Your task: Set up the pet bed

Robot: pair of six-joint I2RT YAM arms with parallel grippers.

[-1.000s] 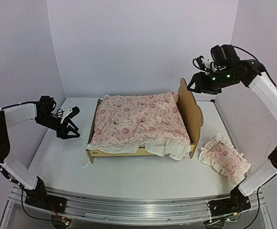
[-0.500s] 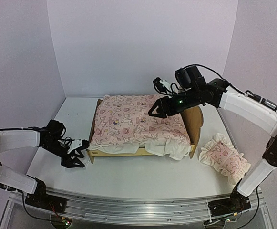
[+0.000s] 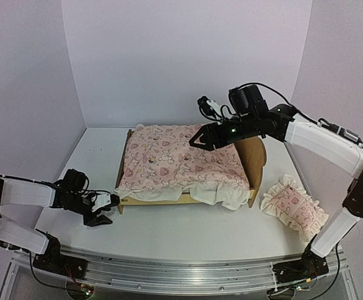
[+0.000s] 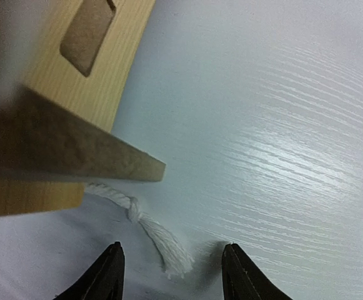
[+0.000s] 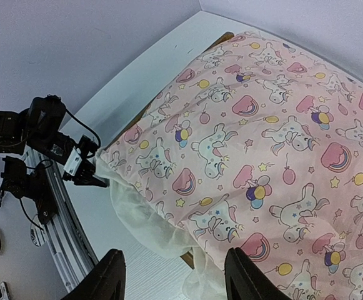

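The pet bed (image 3: 255, 150) is a pale-wood frame standing mid-table with its tall headboard to the right. A pink unicorn-print quilt (image 3: 181, 156) covers it, and white lining hangs over the near rail. My left gripper (image 3: 108, 209) is low on the table at the bed's near left corner, open. In the left wrist view it (image 4: 174, 275) straddles a frayed white cord end (image 4: 162, 240) under the wooden corner (image 4: 100, 69), touching nothing. My right gripper (image 3: 197, 141) hovers open above the quilt (image 5: 262, 144), with nothing between its fingers (image 5: 115, 278).
A ruffled pink pillow (image 3: 293, 209) lies on the table right of the headboard. Purple walls close in the back and both sides. The white lining (image 5: 150, 219) droops off the bed's near side. The left arm (image 5: 50, 134) shows in the right wrist view.
My left gripper dropped and moved nearer, to the bed's near left corner. My right arm swung from the back right, beyond the headboard, to above the quilt.
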